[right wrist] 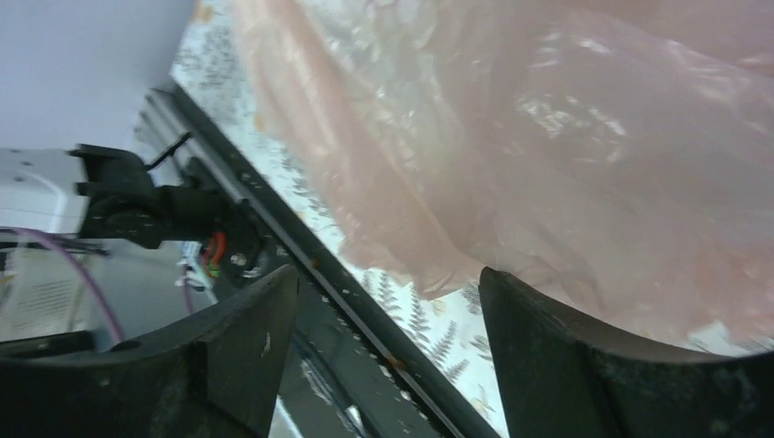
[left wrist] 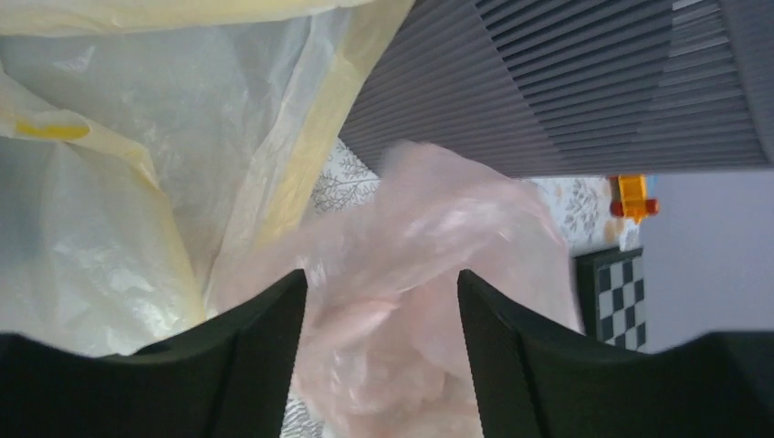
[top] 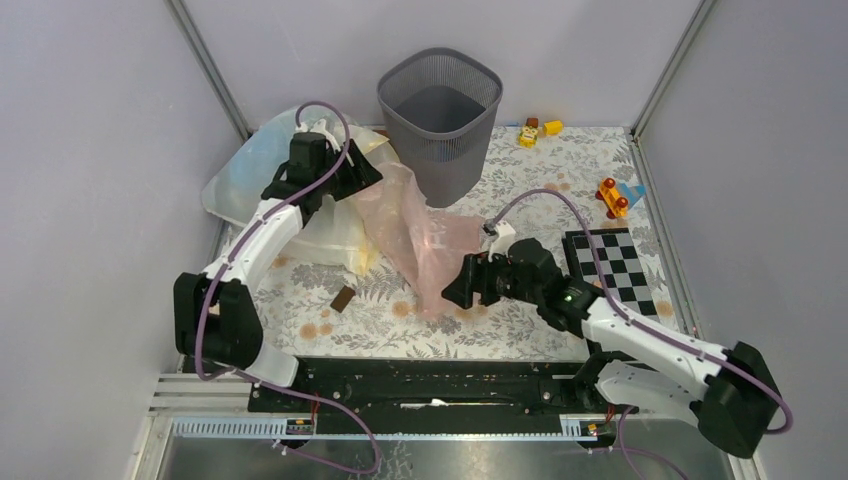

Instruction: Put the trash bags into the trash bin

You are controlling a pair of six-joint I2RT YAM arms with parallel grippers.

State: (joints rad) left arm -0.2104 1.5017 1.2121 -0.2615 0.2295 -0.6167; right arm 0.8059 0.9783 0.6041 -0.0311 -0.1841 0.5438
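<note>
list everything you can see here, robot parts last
trash bin: one, dark grey mesh, back centre, upright
pink bag: one, translucent pale pink, on the table in front of the bin
large bag: one, cloudy white with a cream-yellow rim, back left
toy blocks: small cluster, yellow and brown, right of the bin
toy car: one, red and yellow, right side
checkerboard: one, black and white, right side
small chip: one, brown, front left
table cover: one, floral print
left gripper: black, open, at the pink bag
right gripper: black, open, beside the pink bag's lower part
</note>
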